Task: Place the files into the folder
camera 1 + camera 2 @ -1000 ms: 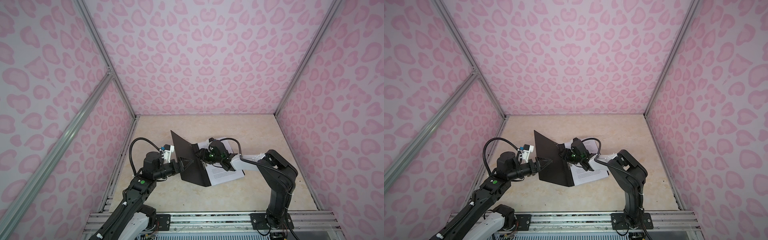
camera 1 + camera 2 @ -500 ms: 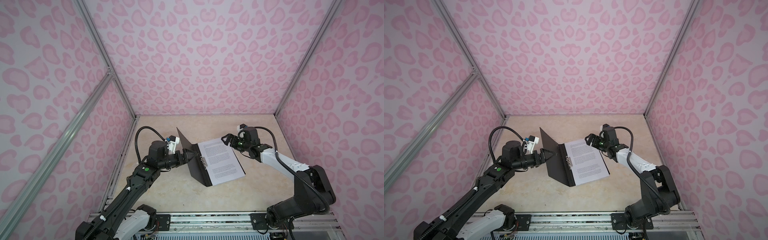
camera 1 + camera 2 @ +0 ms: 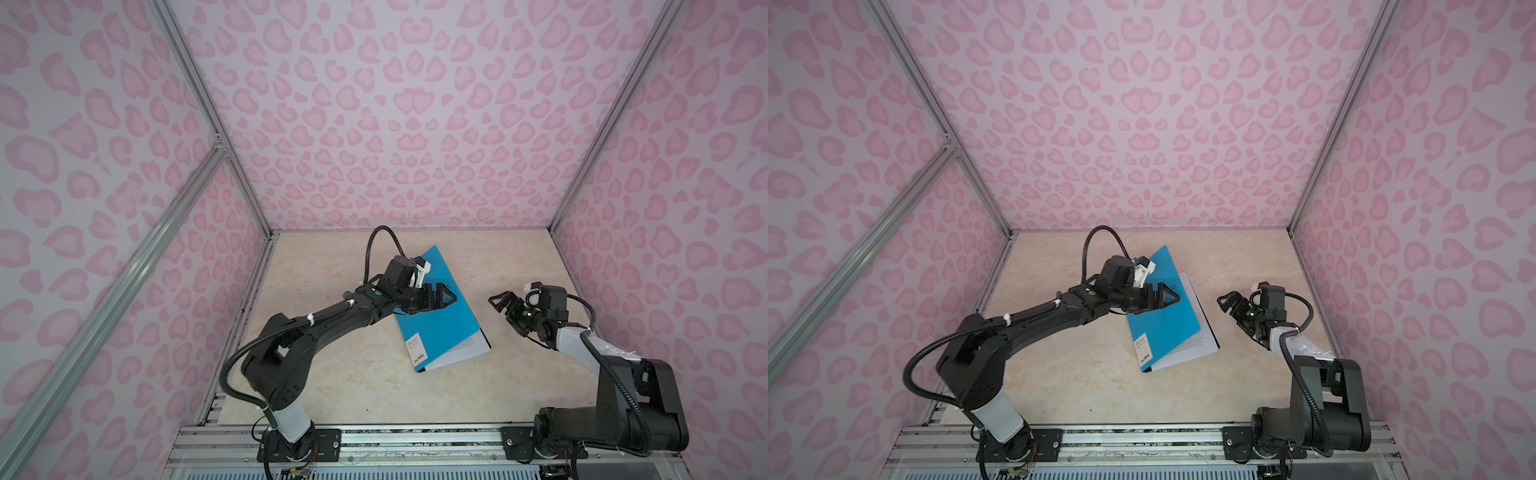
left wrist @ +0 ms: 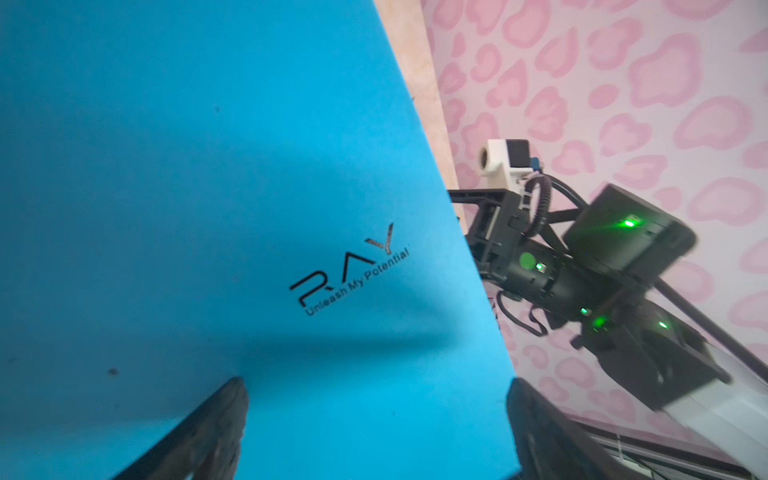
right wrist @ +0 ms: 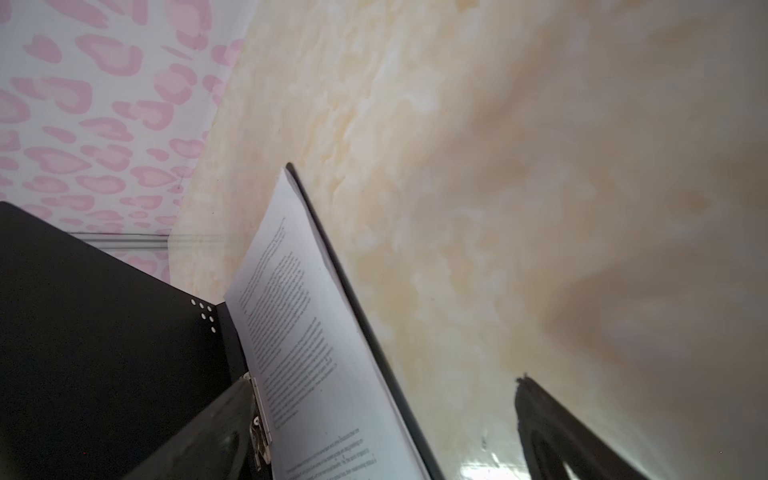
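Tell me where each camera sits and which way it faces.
Both top views: high at the front, looking down on table, folder, left arm and right arm.
Left wrist: on the left end effector, over the folder's blue cover, facing the right arm; own fingers show.
Right wrist: on the right end effector, low, facing the files inside the folder; own fingers show.
Shared: all show the folder.

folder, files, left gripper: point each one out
folder (image 3: pixel 444 332), in a top view, blue cover
files (image 5: pixel 299 332), right wrist view, printed top sheet
left gripper (image 3: pixel 448 296), in a top view, between its fingertips
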`<action>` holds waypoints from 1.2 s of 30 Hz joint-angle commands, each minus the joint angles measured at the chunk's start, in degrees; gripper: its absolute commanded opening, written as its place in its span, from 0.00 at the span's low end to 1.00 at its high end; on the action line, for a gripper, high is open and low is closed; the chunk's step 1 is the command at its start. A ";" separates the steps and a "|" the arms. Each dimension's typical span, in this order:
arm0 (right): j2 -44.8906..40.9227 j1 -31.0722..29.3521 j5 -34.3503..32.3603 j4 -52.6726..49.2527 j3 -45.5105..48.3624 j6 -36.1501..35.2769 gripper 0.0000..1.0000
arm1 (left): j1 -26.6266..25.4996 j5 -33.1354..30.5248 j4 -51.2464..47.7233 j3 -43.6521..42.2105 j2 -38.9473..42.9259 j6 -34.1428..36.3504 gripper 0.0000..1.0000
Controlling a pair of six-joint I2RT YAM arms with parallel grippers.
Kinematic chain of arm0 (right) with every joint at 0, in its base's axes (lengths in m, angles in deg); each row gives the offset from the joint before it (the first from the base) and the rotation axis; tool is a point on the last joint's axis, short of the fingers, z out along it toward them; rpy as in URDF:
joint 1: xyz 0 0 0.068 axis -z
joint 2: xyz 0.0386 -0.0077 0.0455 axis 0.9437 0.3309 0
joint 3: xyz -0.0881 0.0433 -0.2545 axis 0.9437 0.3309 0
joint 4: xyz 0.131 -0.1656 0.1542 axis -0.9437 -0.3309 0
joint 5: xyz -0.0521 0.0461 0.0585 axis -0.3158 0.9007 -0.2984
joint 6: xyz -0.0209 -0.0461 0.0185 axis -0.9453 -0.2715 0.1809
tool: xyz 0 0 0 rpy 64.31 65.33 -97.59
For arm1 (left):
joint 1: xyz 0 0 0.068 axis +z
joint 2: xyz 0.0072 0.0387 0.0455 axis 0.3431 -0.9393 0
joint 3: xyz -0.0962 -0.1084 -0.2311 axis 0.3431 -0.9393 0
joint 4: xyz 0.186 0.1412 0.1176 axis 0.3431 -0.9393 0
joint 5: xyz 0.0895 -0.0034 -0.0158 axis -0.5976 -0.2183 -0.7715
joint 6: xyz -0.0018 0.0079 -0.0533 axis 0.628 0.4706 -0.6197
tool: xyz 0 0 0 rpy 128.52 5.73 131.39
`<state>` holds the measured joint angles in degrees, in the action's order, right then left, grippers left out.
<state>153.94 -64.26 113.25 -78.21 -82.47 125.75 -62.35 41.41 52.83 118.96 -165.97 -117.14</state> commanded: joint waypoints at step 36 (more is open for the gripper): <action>5.56 -37.22 -16.97 6.54 -2.08 7.41 0.97 | 8.09 -38.17 -14.63 -41.26 59.94 8.11 0.97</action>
<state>160.04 -103.56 95.08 -69.97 -83.65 136.68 -54.31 12.23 39.10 77.13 -105.05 -111.04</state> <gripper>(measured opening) 0.973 0.971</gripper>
